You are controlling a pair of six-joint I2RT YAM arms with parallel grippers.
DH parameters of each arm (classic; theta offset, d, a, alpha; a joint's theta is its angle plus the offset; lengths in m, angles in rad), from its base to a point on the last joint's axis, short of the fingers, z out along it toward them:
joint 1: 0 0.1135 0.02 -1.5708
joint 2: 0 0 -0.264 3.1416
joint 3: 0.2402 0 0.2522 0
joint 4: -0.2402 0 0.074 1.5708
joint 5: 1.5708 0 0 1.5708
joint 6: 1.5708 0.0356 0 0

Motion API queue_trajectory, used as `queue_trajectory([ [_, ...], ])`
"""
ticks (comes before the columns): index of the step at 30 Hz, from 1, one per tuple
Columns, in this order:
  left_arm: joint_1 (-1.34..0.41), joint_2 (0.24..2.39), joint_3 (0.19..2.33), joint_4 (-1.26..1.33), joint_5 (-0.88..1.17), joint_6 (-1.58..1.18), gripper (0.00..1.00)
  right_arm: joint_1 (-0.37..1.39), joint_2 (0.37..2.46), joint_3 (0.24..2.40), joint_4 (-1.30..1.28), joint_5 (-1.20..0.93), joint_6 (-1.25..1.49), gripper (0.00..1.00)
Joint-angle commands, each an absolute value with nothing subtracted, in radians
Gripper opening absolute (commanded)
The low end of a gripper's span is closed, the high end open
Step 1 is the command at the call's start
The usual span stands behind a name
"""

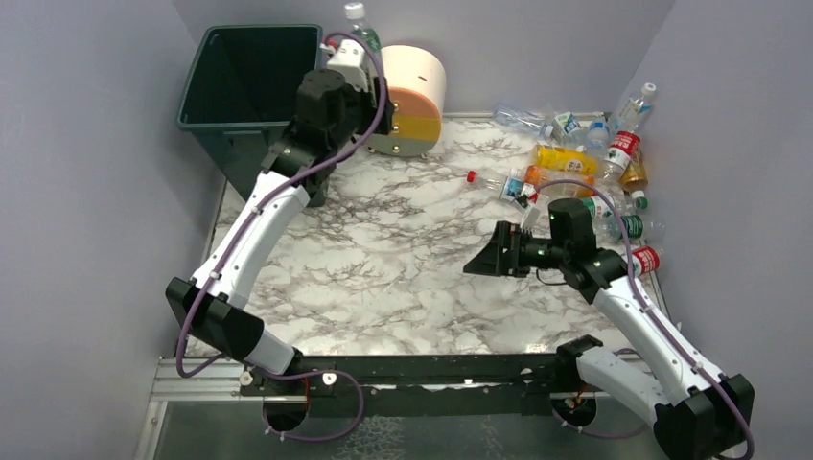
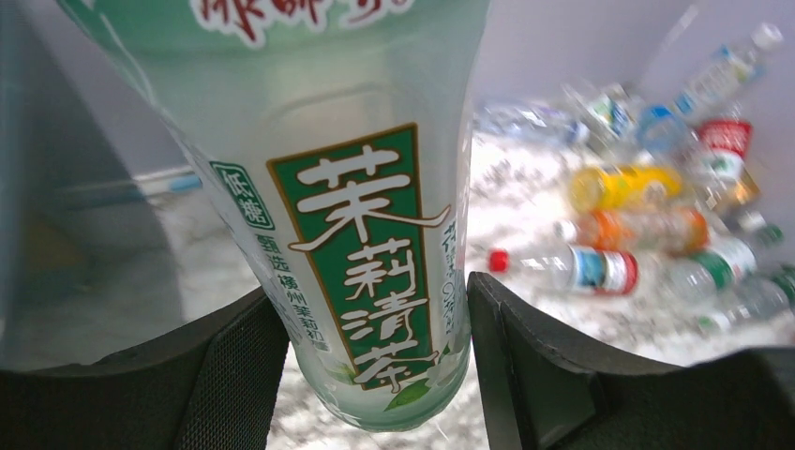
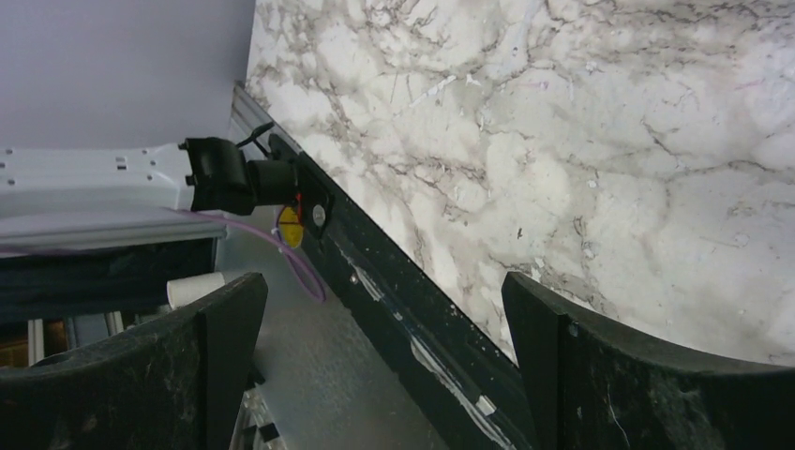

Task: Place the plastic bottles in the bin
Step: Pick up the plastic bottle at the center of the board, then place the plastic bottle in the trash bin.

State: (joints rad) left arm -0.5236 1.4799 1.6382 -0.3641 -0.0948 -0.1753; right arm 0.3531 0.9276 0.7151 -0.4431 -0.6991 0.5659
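Note:
A clear plastic bottle with a green label (image 2: 361, 216) stands between my left gripper's (image 2: 373, 291) black fingers, which press its lower body from both sides. From above, that bottle's white cap (image 1: 357, 11) rises past the left gripper (image 1: 350, 57), held high just right of the dark green bin (image 1: 235, 149). The other plastic bottles (image 1: 594, 163) lie heaped at the far right of the marble table; the left wrist view shows them blurred (image 2: 637, 225). My right gripper (image 1: 479, 264) hovers over the table's middle, fingers wide apart and empty (image 3: 382, 281).
A round cream, yellow and grey drawer unit (image 1: 417, 96) stands right of the bin, close behind the left wrist. Grey walls close in three sides. The right wrist view shows the table's black front rail (image 3: 403, 319) and the left arm's base (image 3: 94, 178).

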Motion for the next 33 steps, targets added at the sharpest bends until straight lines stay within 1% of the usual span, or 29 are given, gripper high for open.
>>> queue_trajectory([
  [1,-0.404,1.514,1.763,-0.386,-0.014,-0.170,0.68,0.349,0.876,0.688,-0.521,-0.766,0.530,0.99],
  [16,-0.078,1.645,2.034,-0.411,0.112,-0.223,0.68,0.349,0.783,0.650,-0.558,-0.785,0.543,0.99],
  [25,0.063,1.694,2.023,-0.385,0.158,-0.276,0.68,0.349,0.784,0.685,-0.633,-0.729,0.470,0.99],
  [29,0.086,1.750,2.016,-0.394,0.170,-0.264,0.69,0.350,0.806,0.681,-0.606,-0.737,0.471,0.99],
  [33,0.092,1.781,1.991,-0.402,0.155,-0.251,0.72,0.350,0.824,0.678,-0.580,-0.761,0.474,0.99],
])
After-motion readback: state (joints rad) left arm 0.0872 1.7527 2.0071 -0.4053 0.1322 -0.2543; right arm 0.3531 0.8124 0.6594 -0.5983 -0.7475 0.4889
